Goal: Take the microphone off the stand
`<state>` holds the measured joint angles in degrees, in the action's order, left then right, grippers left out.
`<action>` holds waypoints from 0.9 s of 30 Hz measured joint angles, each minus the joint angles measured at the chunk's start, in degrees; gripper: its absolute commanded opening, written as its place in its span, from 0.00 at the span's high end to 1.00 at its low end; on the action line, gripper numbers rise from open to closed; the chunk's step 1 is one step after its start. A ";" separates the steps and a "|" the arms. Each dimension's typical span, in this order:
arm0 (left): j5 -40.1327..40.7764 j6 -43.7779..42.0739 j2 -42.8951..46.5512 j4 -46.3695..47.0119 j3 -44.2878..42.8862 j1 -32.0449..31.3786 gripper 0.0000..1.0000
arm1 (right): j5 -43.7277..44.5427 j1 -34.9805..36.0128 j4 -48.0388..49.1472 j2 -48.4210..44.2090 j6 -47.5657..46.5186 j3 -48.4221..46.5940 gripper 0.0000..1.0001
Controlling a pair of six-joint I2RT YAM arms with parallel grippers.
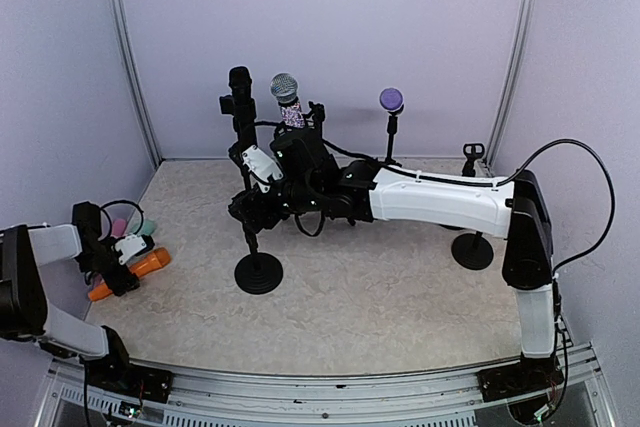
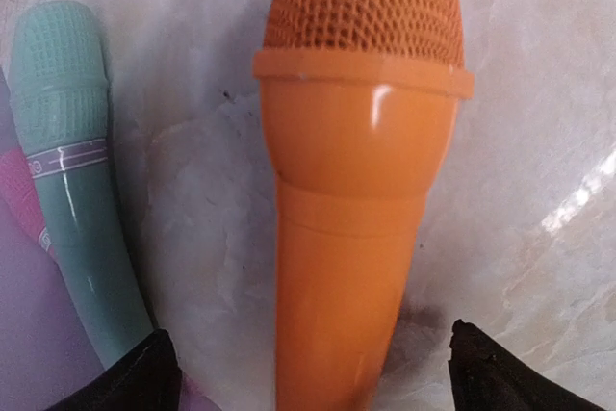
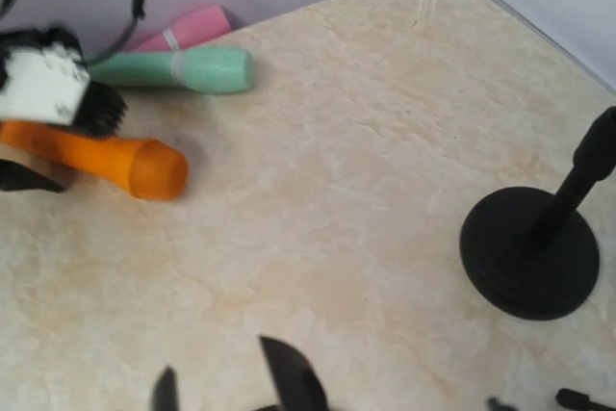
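Top view: the grey mic (image 1: 285, 88) is standing upright at the back, just behind the right arm's wrist. Whatever clip is holding it is being hidden by the arm. Judging by that, it isn't being lifted off yet. The right gripper (image 1: 252, 209) is being held low beside the pole of the stand (image 1: 258, 273), well below the mic head. Probably it's being lined up first, but that's only a guess. The left gripper (image 1: 122, 272) is being moved away from the orange mic (image 1: 152, 263) at the far left, next to a green mic (image 1: 146, 228) and a pink mic (image 1: 118, 226). That looks like a drop-off pile being built. A purple mic (image 1: 391, 100) is being kept on its own stand further right.

Left wrist: the orange mic is being left flat on the table (image 2: 539, 141). The fingers (image 2: 135, 377) are being held spread either side of its handle, with a gap showing on each side, so nothing is being pinched. A silvery band is being shown on the green mic, but no writing can be read.

Right wrist: the fingertips are being held apart over bare table, with nothing between them. The stand's base is being seen off to the right. No legible brand or label is being shown anywhere.
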<state>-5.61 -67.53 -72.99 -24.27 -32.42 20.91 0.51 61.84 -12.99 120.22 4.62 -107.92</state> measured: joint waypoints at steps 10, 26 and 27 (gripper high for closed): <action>-15.58 8.39 3.54 -13.92 -17.49 -0.81 0.01 | 0.46 0.09 0.72 1.70 -1.84 -0.35 0.86; -22.62 24.72 0.55 -19.15 -34.95 -1.11 0.01 | 5.70 -7.19 2.08 -16.06 -0.48 20.31 1.00; -22.43 25.16 0.31 -19.54 -35.17 -1.11 0.01 | 6.12 -8.63 1.95 -18.29 -0.22 22.58 1.00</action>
<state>-28.03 -42.37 -72.69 -43.81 -67.59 19.79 6.63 53.21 -11.05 101.93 4.40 -85.34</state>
